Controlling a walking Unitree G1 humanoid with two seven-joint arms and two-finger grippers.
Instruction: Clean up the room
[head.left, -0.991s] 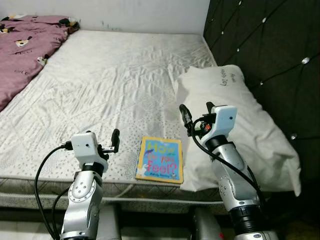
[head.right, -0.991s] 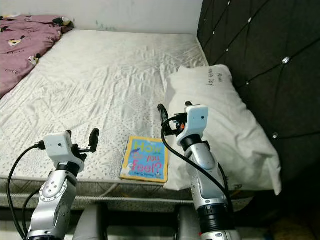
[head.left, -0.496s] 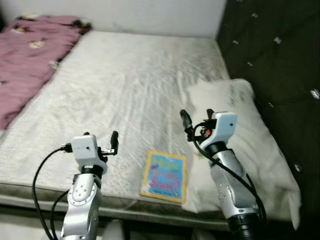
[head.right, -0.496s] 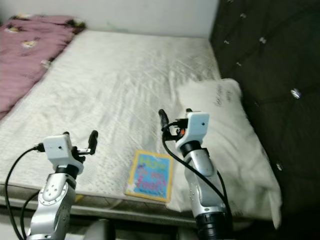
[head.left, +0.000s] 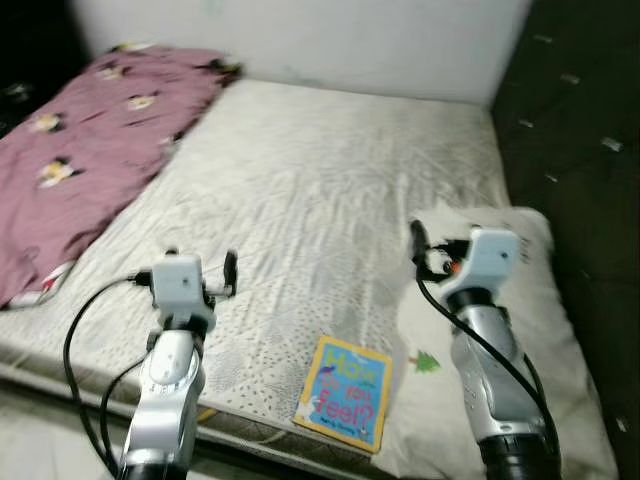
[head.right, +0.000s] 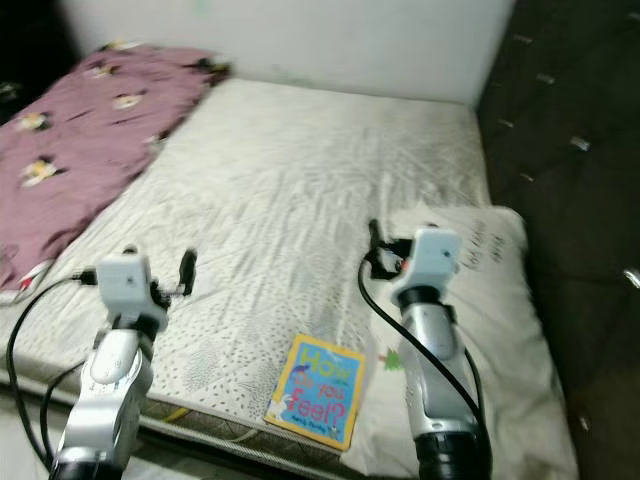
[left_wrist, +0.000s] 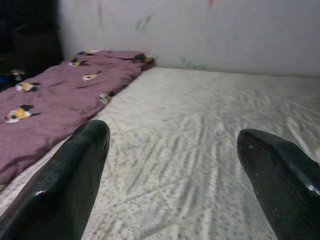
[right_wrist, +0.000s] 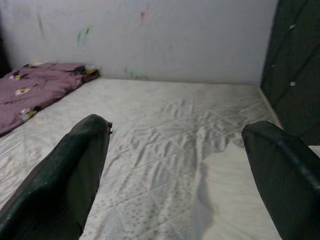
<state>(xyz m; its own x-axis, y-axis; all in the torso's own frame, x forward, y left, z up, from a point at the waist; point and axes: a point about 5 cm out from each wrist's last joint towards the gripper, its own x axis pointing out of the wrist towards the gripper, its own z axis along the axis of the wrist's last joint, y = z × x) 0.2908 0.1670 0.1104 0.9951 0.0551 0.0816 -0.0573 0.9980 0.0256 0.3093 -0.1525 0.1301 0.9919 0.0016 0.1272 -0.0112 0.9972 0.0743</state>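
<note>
A yellow and blue children's book (head.left: 345, 391) lies flat near the front edge of the white mattress (head.left: 330, 180), partly against a white pillow (head.left: 530, 330) on the right. A purple blanket (head.left: 90, 150) with small animal prints covers the mattress's far left side. My left gripper (head.left: 200, 268) is held up over the mattress front, left of the book, open with nothing between its fingers (left_wrist: 75, 185). My right gripper (head.left: 432, 240) hovers above the pillow's near edge, right of the book, open and empty too, its fingers (right_wrist: 70, 175) wide apart.
A dark tufted headboard (head.left: 590, 130) runs along the right side. A pale wall (head.left: 300, 40) stands behind the bed. Bare mattress stretches between the blanket and the pillow.
The whole picture has shifted: the camera has swung left and back, so the blanket shows more and the headboard less. Both arms have risen, their grippers still open.
</note>
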